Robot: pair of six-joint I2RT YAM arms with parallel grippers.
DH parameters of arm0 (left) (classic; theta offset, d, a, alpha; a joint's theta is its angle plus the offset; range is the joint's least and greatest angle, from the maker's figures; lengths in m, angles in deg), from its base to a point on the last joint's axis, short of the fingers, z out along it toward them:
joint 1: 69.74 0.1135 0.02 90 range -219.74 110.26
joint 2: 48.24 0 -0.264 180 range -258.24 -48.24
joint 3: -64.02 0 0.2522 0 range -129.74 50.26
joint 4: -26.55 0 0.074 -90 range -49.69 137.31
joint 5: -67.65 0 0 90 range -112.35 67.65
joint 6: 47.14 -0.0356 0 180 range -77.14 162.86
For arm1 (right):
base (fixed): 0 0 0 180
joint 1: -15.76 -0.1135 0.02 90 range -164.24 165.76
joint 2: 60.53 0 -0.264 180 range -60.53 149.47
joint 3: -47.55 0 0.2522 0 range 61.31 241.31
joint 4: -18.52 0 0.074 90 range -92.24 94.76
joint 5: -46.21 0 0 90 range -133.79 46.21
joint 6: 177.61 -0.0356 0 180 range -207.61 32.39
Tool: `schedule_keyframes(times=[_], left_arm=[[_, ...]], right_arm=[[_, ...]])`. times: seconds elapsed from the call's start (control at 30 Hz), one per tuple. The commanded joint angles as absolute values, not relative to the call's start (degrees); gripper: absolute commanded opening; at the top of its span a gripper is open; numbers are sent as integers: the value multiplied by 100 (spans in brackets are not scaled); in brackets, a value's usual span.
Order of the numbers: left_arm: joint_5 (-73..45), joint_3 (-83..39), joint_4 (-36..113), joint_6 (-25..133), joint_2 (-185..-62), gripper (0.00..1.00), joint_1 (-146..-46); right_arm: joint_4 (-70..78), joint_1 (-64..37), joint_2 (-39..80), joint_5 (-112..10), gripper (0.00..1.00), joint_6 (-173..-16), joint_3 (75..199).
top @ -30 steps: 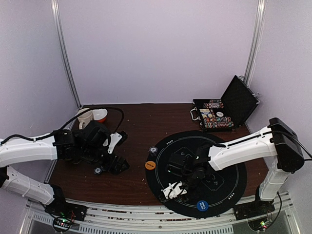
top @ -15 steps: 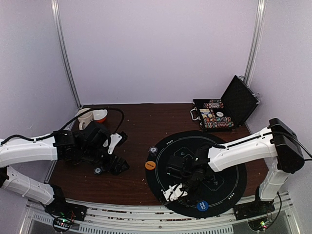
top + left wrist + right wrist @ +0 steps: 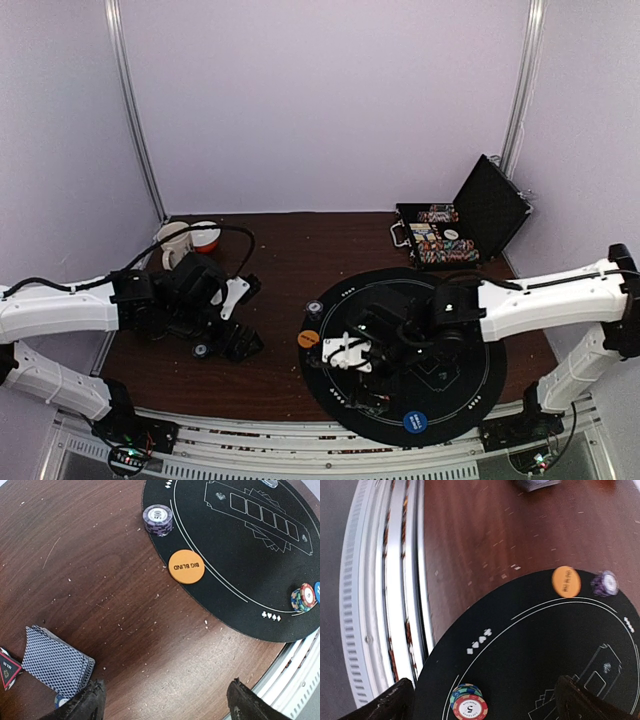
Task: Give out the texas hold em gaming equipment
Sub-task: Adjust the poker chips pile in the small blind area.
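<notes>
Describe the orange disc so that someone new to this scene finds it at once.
Find the round black mat on the brown table. At its left edge lies the orange disc, flat and printed BIG BLIND. The purple chip stack beside it is smaller and striped.

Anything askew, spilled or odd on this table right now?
The brown wooden table is littered with pale specks, like spilled crumbs. The grey-blue-backed card deck is slightly fanned, not squared. Nothing else stands out.

Lab booth: plain walls (image 3: 320,100), aluminium posts (image 3: 135,110), railed table (image 3: 280,260)
</notes>
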State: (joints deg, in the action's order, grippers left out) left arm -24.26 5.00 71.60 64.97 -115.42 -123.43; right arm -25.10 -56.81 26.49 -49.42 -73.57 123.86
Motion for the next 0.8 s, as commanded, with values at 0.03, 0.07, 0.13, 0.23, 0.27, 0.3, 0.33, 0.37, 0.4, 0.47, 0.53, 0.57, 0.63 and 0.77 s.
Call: schedule_keyframes(times=[0.03, 0.07, 0.13, 0.23, 0.27, 0.3, 0.33, 0.37, 0.4, 0.47, 0.53, 0.57, 0.63, 0.77], left_arm=[[-2622, 570, 6924, 6513, -11387, 88, -12310], [-2713, 563, 6947, 6563, -11382, 88, -12301], [-2880, 538, 7005, 6657, -11368, 88, -12269], [-2966, 528, 7011, 6695, -11330, 88, -12239], [-2965, 532, 7005, 6677, -11329, 89, -12233], [-2958, 527, 6990, 6657, -11335, 89, -12233], [-2951, 518, 6991, 6630, -11356, 89, -12223], [-2947, 505, 6994, 6611, -11381, 89, -12221], [-2940, 496, 6993, 6596, -11415, 89, -12215], [-2907, 482, 6985, 6581, -11475, 90, -12213], [-2867, 486, 6965, 6577, -11511, 90, -12212], [-2848, 501, 6956, 6579, -11508, 89, -12215], [-2814, 544, 6911, 6580, -11481, 89, -12215], [-2789, 617, 6879, 6564, -11413, 90, -12212]], right_arm=[[-2044, -5692, 1875, -3567, 100, -9932, 12053], [-2232, -5692, 1867, -3326, 100, -10437, 12110], [-2584, -5707, 1896, -3269, 100, -11362, 12200], [-3321, -5802, 2088, -2976, 100, -12851, 12325], [-3593, -5839, 2197, -2880, 100, -13210, 12361], [-3820, -5885, 2324, -2890, 100, -13437, 12373], [-3937, -5945, 2468, -2961, 100, -13581, 12396], [-4002, -6029, 2612, -3017, 100, -13654, 12427], [-3998, -6118, 2732, -3083, 100, -13694, 12459], [-3869, -6246, 2991, -3300, 100, -13720, 12508], [-3758, -6300, 3176, -3508, 100, -13682, 12539], [-3763, -6304, 3247, -3532, 100, -13683, 12546], [-3779, -6300, 3364, -3511, 100, -13708, 12501], [-3747, -6294, 3627, -3579, 100, -13672, 12429]])
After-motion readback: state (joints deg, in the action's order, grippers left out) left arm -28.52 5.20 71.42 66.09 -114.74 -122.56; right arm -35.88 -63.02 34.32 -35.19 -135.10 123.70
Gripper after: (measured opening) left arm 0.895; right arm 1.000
